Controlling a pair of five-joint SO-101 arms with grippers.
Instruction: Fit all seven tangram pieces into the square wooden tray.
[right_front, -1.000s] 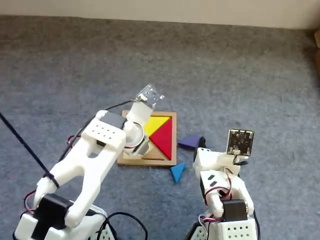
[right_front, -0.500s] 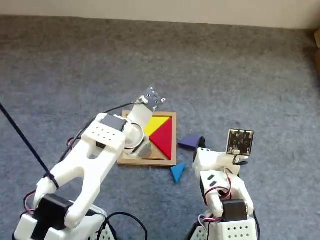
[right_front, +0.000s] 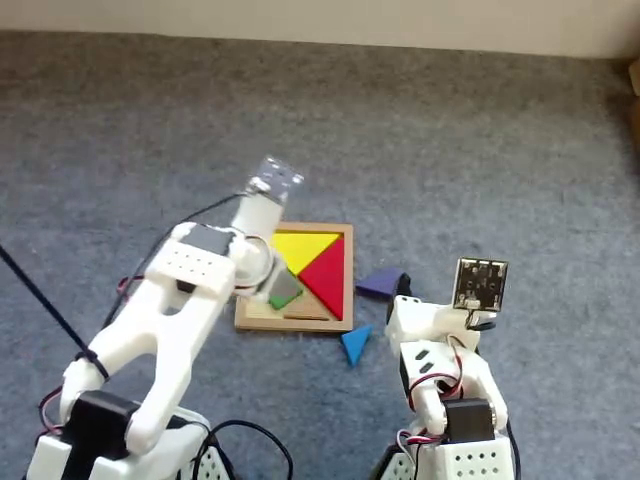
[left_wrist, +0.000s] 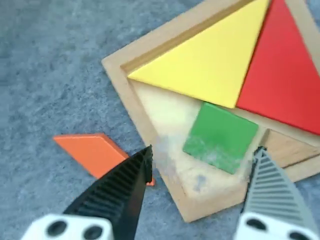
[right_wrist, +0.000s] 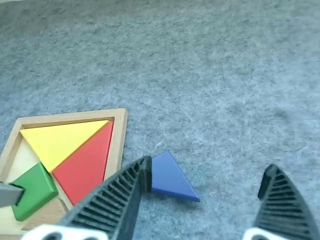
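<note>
Left gripper (left_wrist: 203, 150) opened wider over the wooden tray (left_wrist: 114, 65), uncovering the green square (left_wrist: 220, 137); jaws wide, empty, poised over it. Yellow triangle (left_wrist: 210, 55) and red triangle (left_wrist: 285, 85) seated alongside. Orange parallelogram (left_wrist: 92, 152) on carpet (right_front: 450, 130), just outside the rim. Right gripper (right_wrist: 207, 167) wide, empty, near blue triangle (right_wrist: 170, 177).

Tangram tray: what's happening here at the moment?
Yellow triangle, red triangle and green square sit in the tray. The left hand hangs open over the square. An orange piece, a dark blue triangle and a light blue triangle lie outside on the carpet, with the right hand open nearby.
</note>
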